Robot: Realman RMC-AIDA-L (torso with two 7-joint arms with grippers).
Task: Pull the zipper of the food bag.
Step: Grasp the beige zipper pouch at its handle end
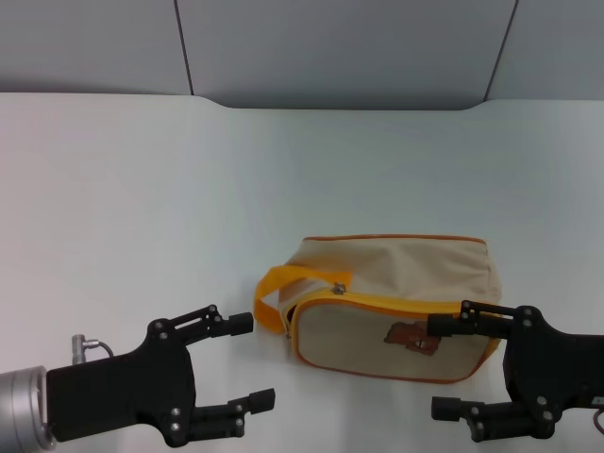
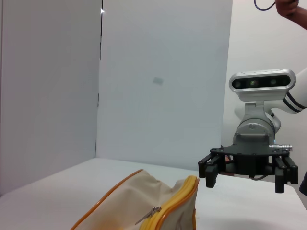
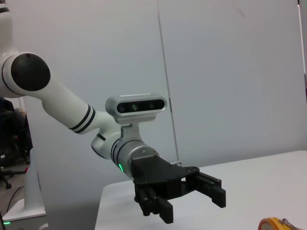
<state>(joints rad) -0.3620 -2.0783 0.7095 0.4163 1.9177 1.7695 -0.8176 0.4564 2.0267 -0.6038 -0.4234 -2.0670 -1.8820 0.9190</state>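
The beige food bag (image 1: 396, 269) lies on the white table, right of centre in the head view, with a brown bear picture (image 1: 412, 338) on its front. Its orange-yellow strap handle (image 1: 281, 283) loops at its left end. The zipper band (image 1: 377, 304) runs along the top front edge, with the silver pull tab (image 1: 337, 289) near the handle. My left gripper (image 1: 255, 361) is open, just left of the bag and apart from it. My right gripper (image 1: 441, 366) is open at the bag's front right corner. The left wrist view shows the bag (image 2: 129, 201), the pull tab (image 2: 148, 215) and the right gripper (image 2: 245, 178).
The white table (image 1: 142, 189) stretches far to the left and behind the bag, up to a grey wall. The right wrist view shows my left gripper (image 3: 192, 205) and a bit of the bag's zippered end.
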